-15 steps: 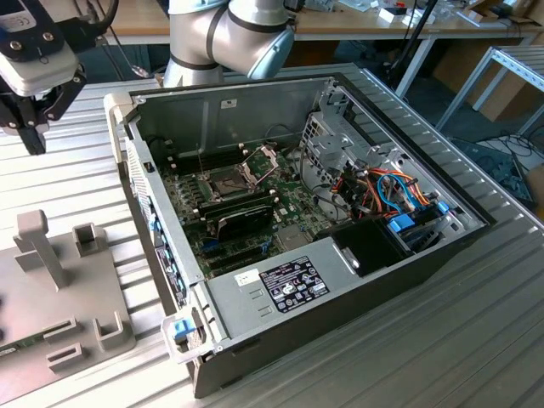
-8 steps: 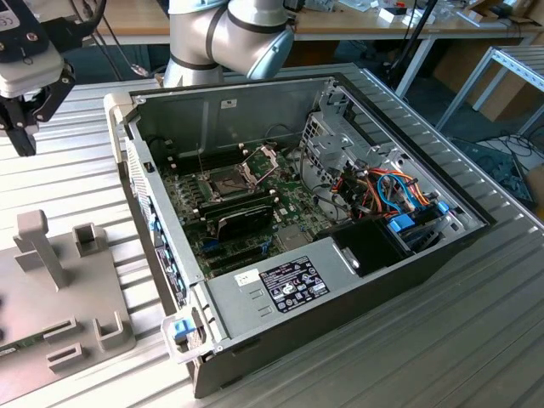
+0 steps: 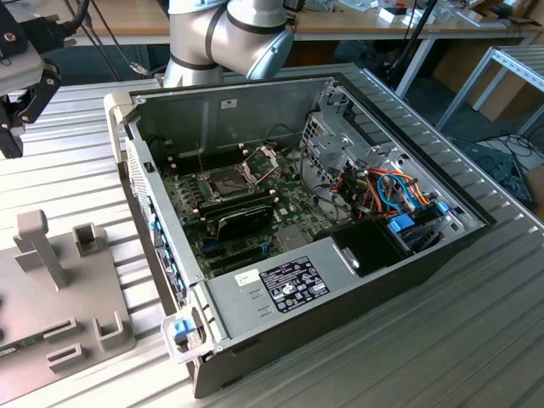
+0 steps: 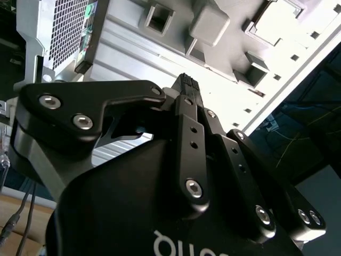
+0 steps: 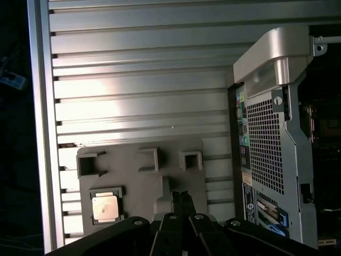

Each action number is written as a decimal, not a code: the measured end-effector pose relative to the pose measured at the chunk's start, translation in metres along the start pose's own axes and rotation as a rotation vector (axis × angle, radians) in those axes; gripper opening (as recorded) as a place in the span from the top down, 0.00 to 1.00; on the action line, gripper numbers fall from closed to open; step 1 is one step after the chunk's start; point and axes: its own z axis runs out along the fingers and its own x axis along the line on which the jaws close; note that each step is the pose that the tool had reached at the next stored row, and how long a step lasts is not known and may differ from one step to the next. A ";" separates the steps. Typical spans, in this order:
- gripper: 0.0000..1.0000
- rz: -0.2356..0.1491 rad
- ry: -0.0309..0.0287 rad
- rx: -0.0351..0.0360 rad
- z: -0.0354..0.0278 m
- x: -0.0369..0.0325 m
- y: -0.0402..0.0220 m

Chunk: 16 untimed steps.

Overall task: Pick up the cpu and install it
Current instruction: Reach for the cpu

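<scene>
While the gripper [image 5: 180, 195] hangs above the grey fixture plate [image 5: 139, 178] with its fingers closed together and nothing between them, I judge that the pick-up has not yet begun. The cpu [image 5: 105, 206] lies flat, silver top up, in a square recess of that plate, off to one side of the fingertips and untouched by them. To do this grasp well I would want the fingers opened wider than the chip and centred squarely over it. They should then come down level, so the pads take two opposite edges without scraping the recess walls or tipping the chip. The plate rests on the ribbed metal surface [image 5: 133, 80] beside the open computer case [image 3: 229, 106], where the socket [image 3: 231, 180] looks uncovered with its retention frame [image 3: 260, 160] swung up. As for writing, the power supply housing [image 3: 234, 302] carries a dark label [image 3: 289, 285] and a small white sticker [image 3: 246, 276], but I cannot make out the words.
</scene>
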 end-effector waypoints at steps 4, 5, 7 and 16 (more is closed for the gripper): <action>0.89 0.000 -0.0001 -0.0001 -0.0001 0.0071 -0.0004; 0.89 0.000 -0.0001 0.0000 -0.0002 0.0092 -0.0006; 0.89 0.000 -0.0001 -0.0001 -0.0006 0.0241 -0.0016; 0.89 0.000 0.0000 0.0000 -0.0019 0.0731 -0.0051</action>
